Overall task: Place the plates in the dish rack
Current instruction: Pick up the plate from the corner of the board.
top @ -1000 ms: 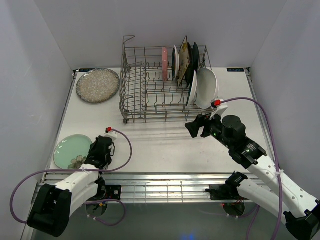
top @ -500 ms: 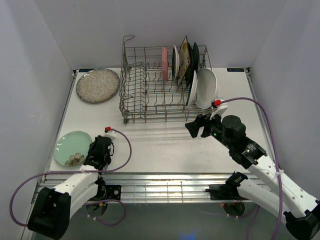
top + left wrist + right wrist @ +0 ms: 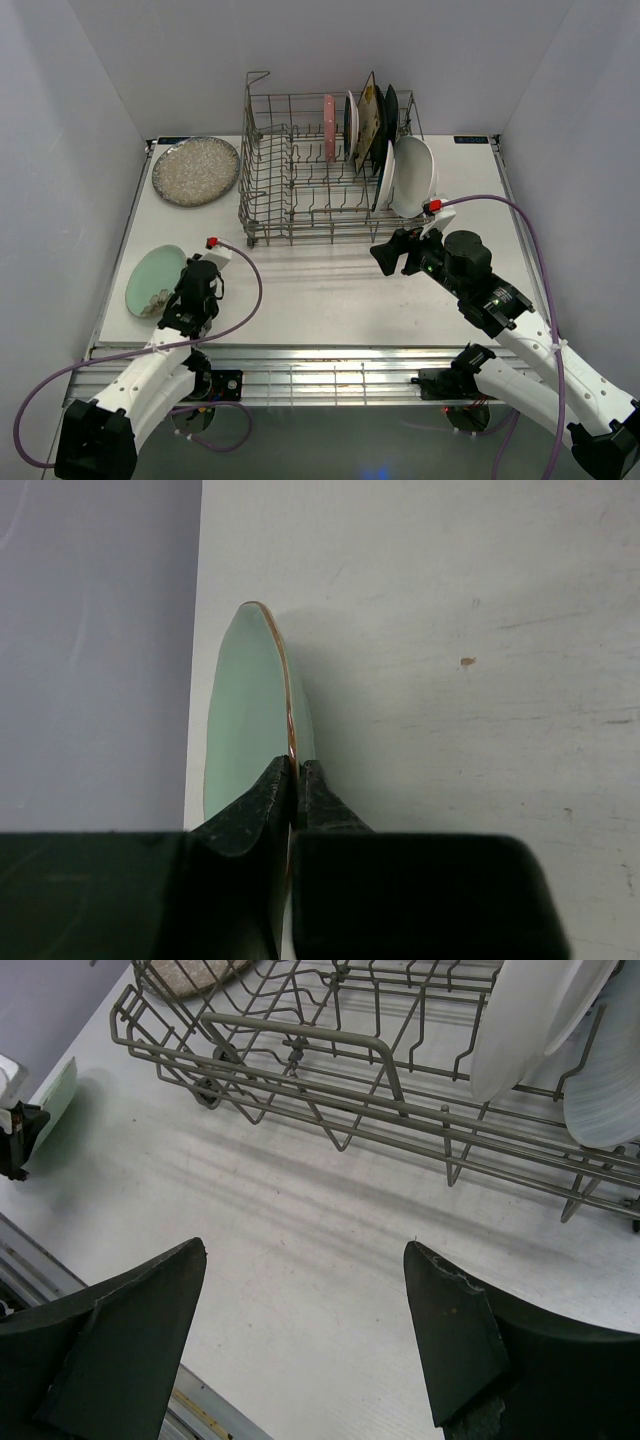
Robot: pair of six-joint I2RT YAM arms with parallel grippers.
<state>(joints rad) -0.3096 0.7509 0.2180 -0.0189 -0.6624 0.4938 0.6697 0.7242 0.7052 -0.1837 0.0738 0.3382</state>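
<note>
Left gripper (image 3: 295, 772) pinches the green plate (image 3: 245, 710) by its rim, right gripper (image 3: 305, 1250) spread, empty. Rack (image 3: 262, 185) holds several plates (image 3: 410, 175); silver plate (image 3: 195, 170) not yet loaded.

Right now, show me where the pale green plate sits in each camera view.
Top external: pale green plate lower left, tilted up in the left hand.
Left wrist: plate centre-left, edge-on, rim pinched by the hand.
Right wrist: green sliver at the far left edge.
Shared landmark: the left hand gripping it, in all three views.
</note>
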